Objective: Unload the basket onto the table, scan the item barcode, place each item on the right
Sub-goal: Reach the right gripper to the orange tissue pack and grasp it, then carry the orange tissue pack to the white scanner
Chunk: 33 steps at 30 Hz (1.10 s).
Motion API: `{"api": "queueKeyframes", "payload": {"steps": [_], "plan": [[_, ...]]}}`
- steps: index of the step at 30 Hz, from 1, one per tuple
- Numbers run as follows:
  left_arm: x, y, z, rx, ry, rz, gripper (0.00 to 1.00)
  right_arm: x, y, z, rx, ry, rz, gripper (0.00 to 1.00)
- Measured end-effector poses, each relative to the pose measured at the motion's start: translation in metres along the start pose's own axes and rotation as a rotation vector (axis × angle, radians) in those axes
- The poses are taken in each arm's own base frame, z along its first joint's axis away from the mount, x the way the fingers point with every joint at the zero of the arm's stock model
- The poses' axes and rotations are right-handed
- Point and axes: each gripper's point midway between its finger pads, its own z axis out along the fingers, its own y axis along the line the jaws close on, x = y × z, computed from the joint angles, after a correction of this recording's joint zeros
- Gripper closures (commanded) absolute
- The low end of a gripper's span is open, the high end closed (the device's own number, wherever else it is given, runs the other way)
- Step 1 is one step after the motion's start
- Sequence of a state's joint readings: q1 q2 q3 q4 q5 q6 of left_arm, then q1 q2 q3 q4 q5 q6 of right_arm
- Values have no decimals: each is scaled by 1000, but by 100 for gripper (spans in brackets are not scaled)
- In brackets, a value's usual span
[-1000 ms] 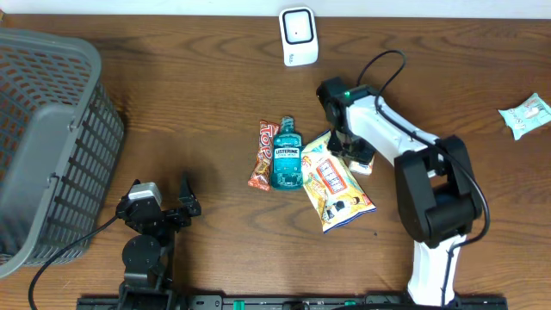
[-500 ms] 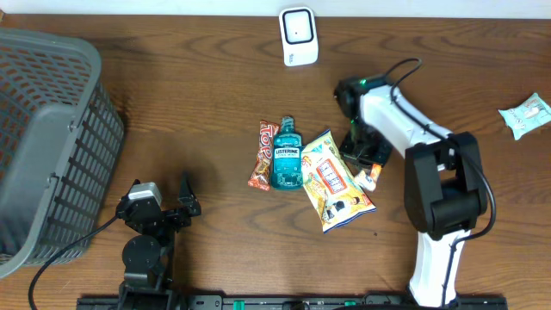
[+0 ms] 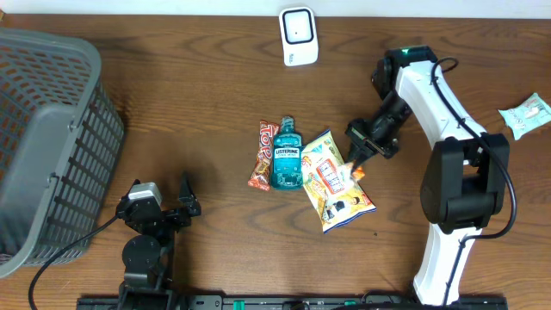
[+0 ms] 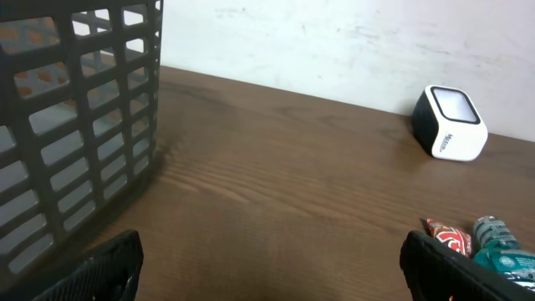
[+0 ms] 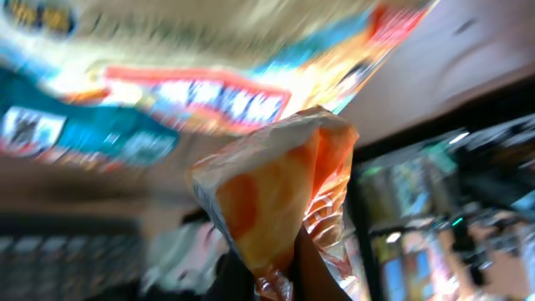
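The right hand (image 3: 361,157) is pressed together on a small orange-and-white sachet (image 5: 277,191), pinching it by one crinkled end. In the right wrist view the sachet stands up from the dark fingers (image 5: 321,272). It is glossy film, orange in the middle and white along the sealed edge. That view is blurred and no barcode can be made out. From overhead the sachet shows as an orange scrap just below the hand, over the right edge of a yellow snack bag (image 3: 337,180) lying flat on the worktop (image 3: 189,95).

Left of the snack bag lie a teal Listerine bottle (image 3: 286,156) and a red candy bar (image 3: 262,153), side by side and touching. The white barcode scanner (image 3: 298,36) stands near the far edge, well apart from the hand, with bare wood between them. A grey plastic basket (image 3: 47,146) fills the left side. A pale teal packet (image 3: 525,115) lies at the right edge.

The left hand (image 3: 186,198) is held well above the worktop near the front edge with its fingers spread wide and nothing between them, with open wood ahead of it.
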<state>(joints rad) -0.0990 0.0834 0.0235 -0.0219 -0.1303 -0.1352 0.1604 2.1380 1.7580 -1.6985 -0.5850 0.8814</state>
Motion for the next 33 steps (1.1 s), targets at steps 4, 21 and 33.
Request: {"api": "queueKeyframes", "payload": {"steps": [4, 21, 33], "plan": [[0, 0, 0, 0, 0, 0, 2, 17, 13, 0, -71, 90, -4, 98], [0, 0, 0, 0, 0, 0, 2, 33, 25, 0, -85, 196, 468, 97], [0, 0, 0, 0, 0, 0, 2, 48, 60, -5, -155, 358, 774, 98]]}}
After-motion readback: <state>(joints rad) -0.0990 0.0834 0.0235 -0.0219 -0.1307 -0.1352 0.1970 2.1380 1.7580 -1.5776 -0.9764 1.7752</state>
